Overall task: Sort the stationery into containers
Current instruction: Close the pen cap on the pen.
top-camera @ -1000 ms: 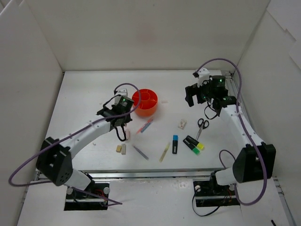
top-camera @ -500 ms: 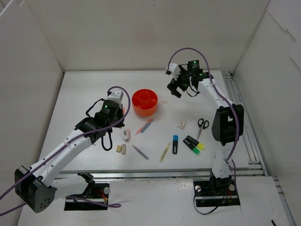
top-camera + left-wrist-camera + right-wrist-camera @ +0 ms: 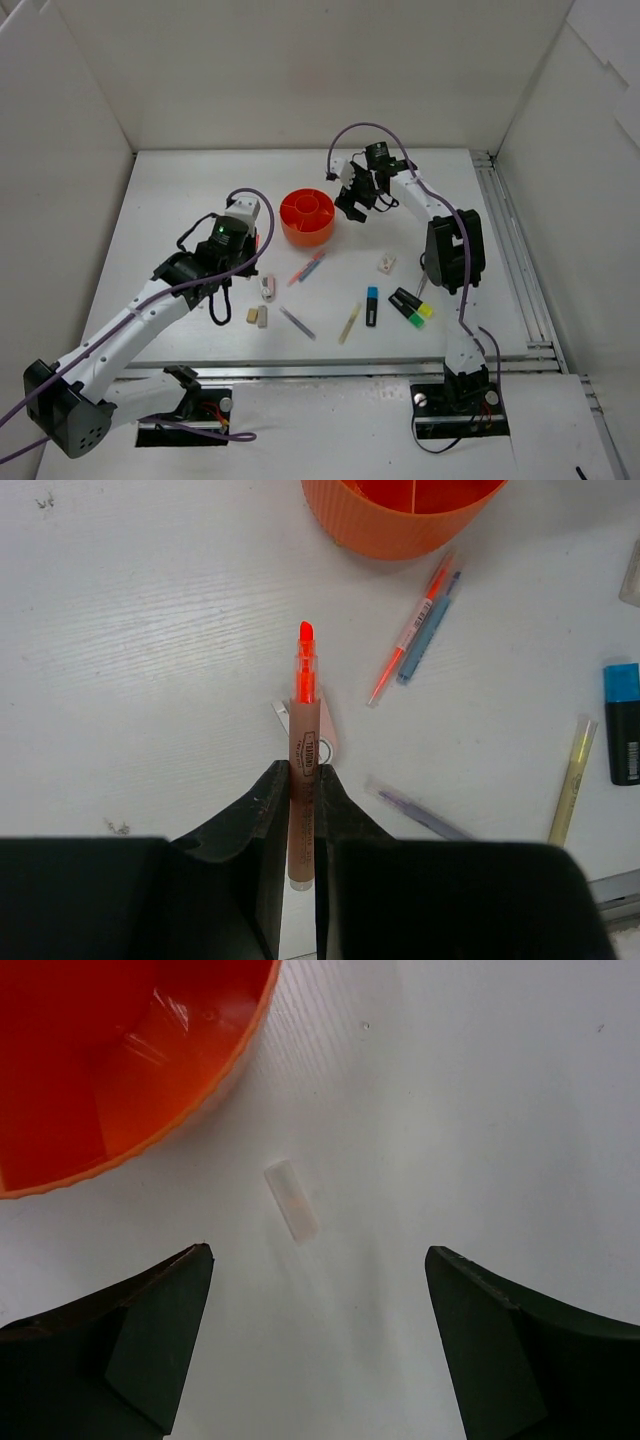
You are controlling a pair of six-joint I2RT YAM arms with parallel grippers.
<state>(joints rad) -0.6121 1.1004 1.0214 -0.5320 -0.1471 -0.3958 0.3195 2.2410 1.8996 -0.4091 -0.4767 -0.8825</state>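
My left gripper [image 3: 302, 780] is shut on an orange pen [image 3: 301, 715], held above the table with its tip pointing toward the round orange organiser [image 3: 400, 525]. In the top view the left gripper [image 3: 256, 246] is left of the organiser [image 3: 308, 217]. My right gripper [image 3: 318, 1270] is open and empty, just above a small white piece [image 3: 291, 1201] lying beside the organiser's wall [image 3: 130, 1070]. In the top view the right gripper [image 3: 352, 207] is right of the organiser. An orange and a blue pen [image 3: 308, 268] lie in front of the organiser.
On the table lie tan erasers [image 3: 258, 316], a white item [image 3: 268, 290], a purple pen [image 3: 298, 322], a yellow pen [image 3: 349, 323], a blue-ended highlighter [image 3: 372, 306], two more highlighters [image 3: 412, 305] and a white piece [image 3: 387, 263]. The right arm hides most of the scissors.
My right gripper has swung left from the right side of the table to just beside the organiser. My left gripper has risen a little higher and shifted a little, holding the orange pen.
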